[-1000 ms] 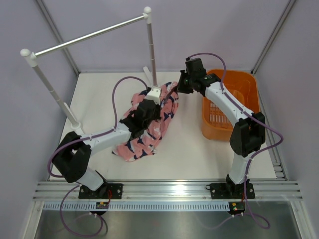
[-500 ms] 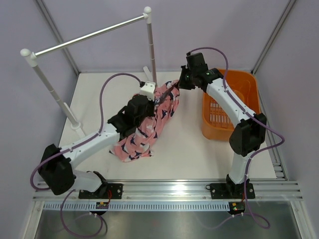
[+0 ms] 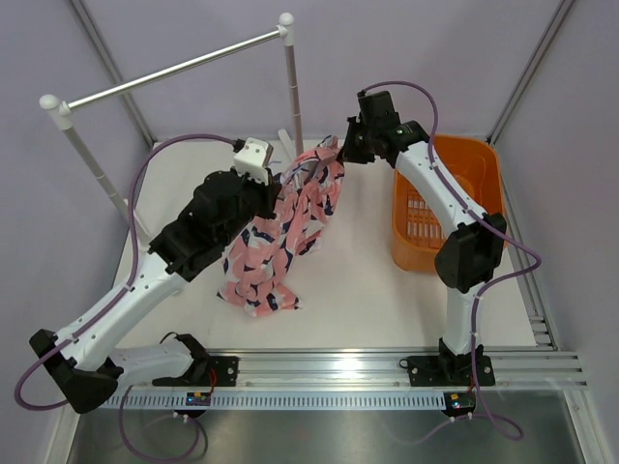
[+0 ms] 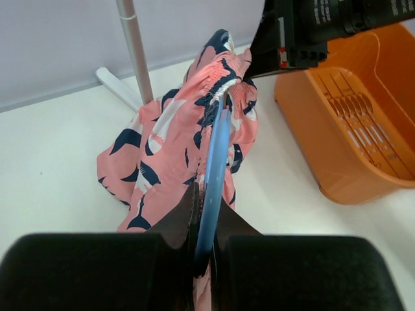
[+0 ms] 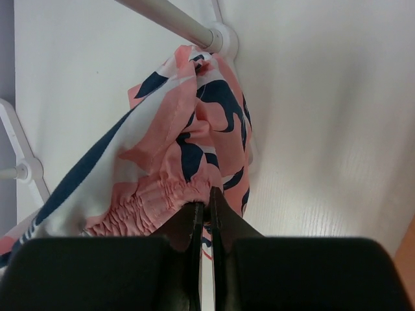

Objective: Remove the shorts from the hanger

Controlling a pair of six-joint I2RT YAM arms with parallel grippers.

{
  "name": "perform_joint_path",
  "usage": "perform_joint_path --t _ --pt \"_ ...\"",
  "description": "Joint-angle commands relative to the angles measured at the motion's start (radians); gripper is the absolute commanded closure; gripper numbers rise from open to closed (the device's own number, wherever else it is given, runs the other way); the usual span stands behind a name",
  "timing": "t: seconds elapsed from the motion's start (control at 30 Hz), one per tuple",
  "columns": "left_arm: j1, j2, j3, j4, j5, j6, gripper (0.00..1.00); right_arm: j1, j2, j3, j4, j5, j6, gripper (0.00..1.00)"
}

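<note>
Pink shorts [image 3: 285, 227]: draped over your hanger [image 4: 214, 162], near the table's [image 3: 387, 300] far edge.
Left gripper [image 4: 205, 206]: clamped on the hanger wire.
Right gripper [image 5: 206, 212]: pinching the waistband [image 5: 155, 197].

My left arm [image 3: 116, 309] swings out low to the left from its base, then climbs in one long reach up and away from me. My left hand [image 4: 205, 194] is closed, its two dark fingers pinching the hanger [image 4: 217, 146] wire between them. My right arm [image 3: 440, 198] rises straight from its base, bends at the elbow and stretches back and leftward. My right hand [image 5: 206, 208] is closed too, fingertips pressed on the gathered waistband of the shorts [image 5: 175, 142]. My two hands sit near each other but apart, the right farther from me.
</note>
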Motion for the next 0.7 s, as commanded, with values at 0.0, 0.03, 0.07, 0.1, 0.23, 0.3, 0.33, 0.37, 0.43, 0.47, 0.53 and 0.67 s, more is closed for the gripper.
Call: perform_joint_path --t 0.0,0.03,0.07,0.1,0.23,0.3,0.33,0.37,0.43,0.47,0.53,0.67 --pt "0.004 0.038 0.143 -0.052 0.119 0.027 1.00 0.002 -0.021 0.012 0.005 0.055 -0.020 1.00" --pt "0.004 0.047 0.154 -0.092 0.130 0.037 1.00 0.002 -0.024 0.030 -0.004 0.072 -0.027 1.00" --pt "0.004 0.042 0.156 -0.095 0.136 0.038 1.00 0.002 -0.021 0.085 -0.036 0.113 -0.032 1.00" --pt "0.004 0.033 0.136 -0.092 0.147 0.040 1.00 0.002 -0.012 0.122 -0.057 0.119 -0.046 1.00" --pt "0.004 0.022 0.125 -0.120 0.168 0.027 1.00 0.004 0.052 0.317 -0.161 0.144 -0.060 1.00" --pt "0.004 0.015 0.109 -0.117 0.193 0.030 1.00 0.002 0.074 0.374 -0.187 0.158 -0.061 1.00" --pt "0.004 0.016 0.107 -0.135 0.184 0.026 1.00 0.002 0.066 0.377 -0.186 0.159 -0.060 1.00" --pt "0.004 0.019 0.110 -0.144 0.174 0.023 1.00 0.002 0.059 0.356 -0.166 0.156 -0.057 1.00" --pt "0.004 0.007 0.089 -0.131 0.203 0.027 1.00 0.004 0.056 0.347 -0.152 0.159 -0.053 1.00" --pt "0.002 -0.004 0.080 -0.122 0.216 0.024 1.00 0.001 0.063 0.357 -0.165 0.168 -0.058 1.00" --pt "0.002 -0.039 0.049 -0.070 0.199 0.015 1.00 0.001 0.079 0.373 -0.187 0.167 -0.058 1.00" --pt "0.002 -0.105 0.047 -0.023 0.165 0.020 1.00 0.001 0.047 0.227 -0.114 0.106 -0.029 1.00"
